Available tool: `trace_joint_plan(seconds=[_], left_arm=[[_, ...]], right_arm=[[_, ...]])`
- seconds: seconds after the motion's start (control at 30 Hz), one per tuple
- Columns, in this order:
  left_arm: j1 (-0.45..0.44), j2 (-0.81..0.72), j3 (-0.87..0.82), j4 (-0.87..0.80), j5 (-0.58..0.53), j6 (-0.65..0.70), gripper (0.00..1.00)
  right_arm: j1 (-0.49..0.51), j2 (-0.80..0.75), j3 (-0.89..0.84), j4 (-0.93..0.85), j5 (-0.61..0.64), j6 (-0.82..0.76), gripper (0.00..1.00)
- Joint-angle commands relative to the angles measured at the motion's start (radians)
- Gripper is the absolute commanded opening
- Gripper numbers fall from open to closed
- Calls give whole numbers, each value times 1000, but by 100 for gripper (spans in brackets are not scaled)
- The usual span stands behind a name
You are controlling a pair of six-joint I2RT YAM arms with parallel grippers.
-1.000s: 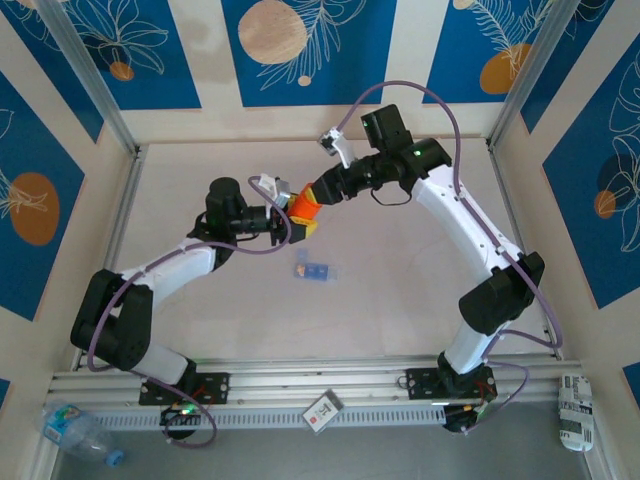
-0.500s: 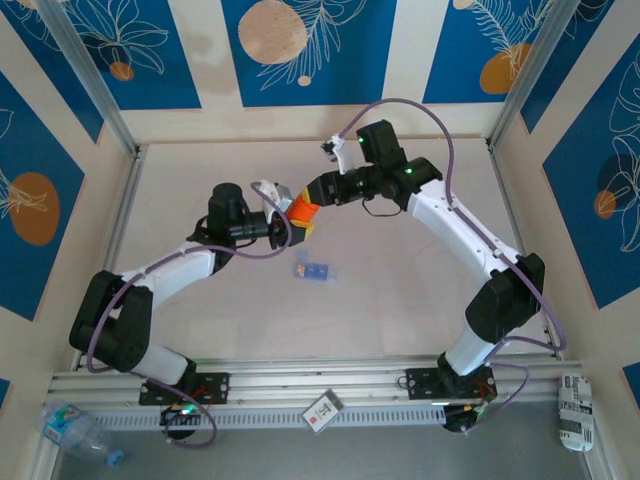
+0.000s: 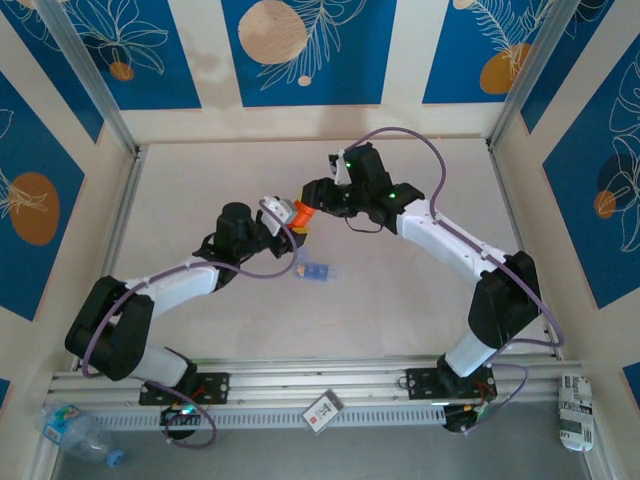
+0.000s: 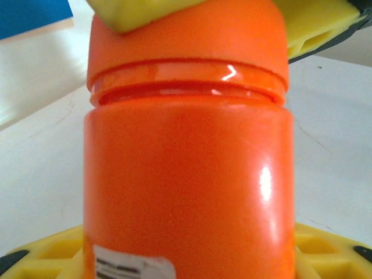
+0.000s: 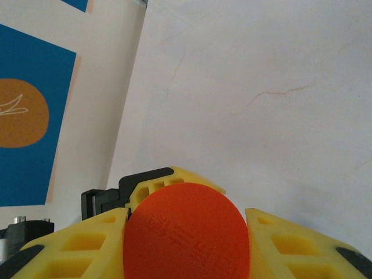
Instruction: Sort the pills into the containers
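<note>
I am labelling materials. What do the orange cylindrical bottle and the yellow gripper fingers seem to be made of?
Orange cylindrical bottle: probably smooth glossy plastic, given its sharp highlights. Yellow gripper fingers: likely matte plastic, possibly printed, given the open cells and no shine.

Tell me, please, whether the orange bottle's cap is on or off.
On. The cap sits on the orange bottle neck, pinched by the right gripper and its yellow fingers; whether it is loosened, I cannot tell.

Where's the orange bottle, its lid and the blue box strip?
Orange plastic bottle (image 4: 186,192): left wrist view, middle of its body.
Orange round lid (image 5: 186,232): right wrist view, its top face.
Pale-blue plastic compartment strip (image 3: 316,271): top view, its middle.
</note>
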Motion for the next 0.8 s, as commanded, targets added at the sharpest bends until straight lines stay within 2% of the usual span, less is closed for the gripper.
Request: trace_joint_plan(seconds=[0.0,0.03,0.1,0.23,0.33,0.4,0.47,0.53,0.6,0.77], left_arm=[[-27,-3,63,231,54,4,0],[-21,4,67,223,67,-4,0],[-7,13,74,212,94,-20,0],[22,25,96,178,182,-48,0],[35,30,115,150,245,-60,0],[45,32,125,143,295,-80,0],[55,35,137,134,351,-105,0],[61,38,152,114,397,-120,0],[66,41,166,95,433,-127,0],[69,45,182,76,480,-143,0]], right_arm=[[-17,13,53,-75,-132,52,53],[-34,-3,68,-87,-139,39,61],[-69,-40,85,-110,-152,11,71],[-145,-136,71,-127,-164,-46,81],[-193,-179,52,-119,-180,-112,82],[-209,-200,49,-107,-172,-234,82],[-219,-198,64,-110,-237,-388,82],[-217,-176,101,-166,-322,-548,82],[-212,-139,153,-245,-392,-644,82],[-158,-57,269,-400,-385,-757,82]])
